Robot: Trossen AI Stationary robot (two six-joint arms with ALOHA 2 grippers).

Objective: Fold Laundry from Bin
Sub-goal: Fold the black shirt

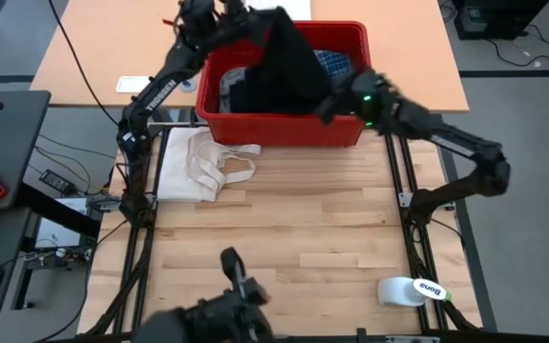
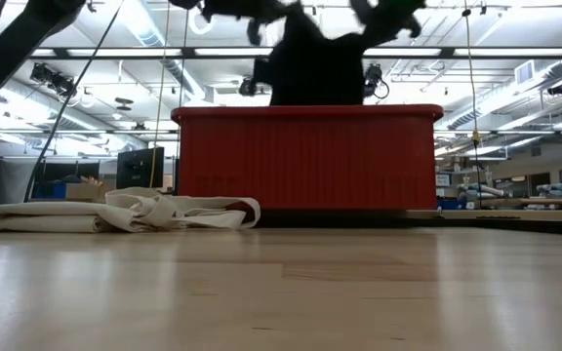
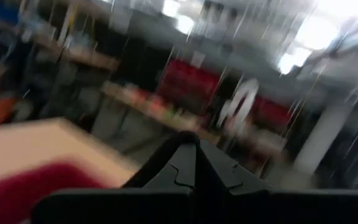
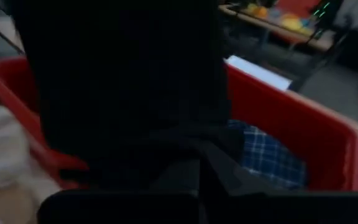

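From above, my right end effector (image 1: 336, 103) and left end effector (image 1: 225, 11) are both clamped on the black garment (image 1: 284, 62) lifted over the red bin (image 1: 284, 129); the low view shows it hanging lengthwise downward; my right wrist view shows the plaid shirt (image 4: 269, 155) unpulled, nothing folded yet.

"Bona" in blue letters on the white bottle (image 1: 411, 291) lying near the table's right front corner
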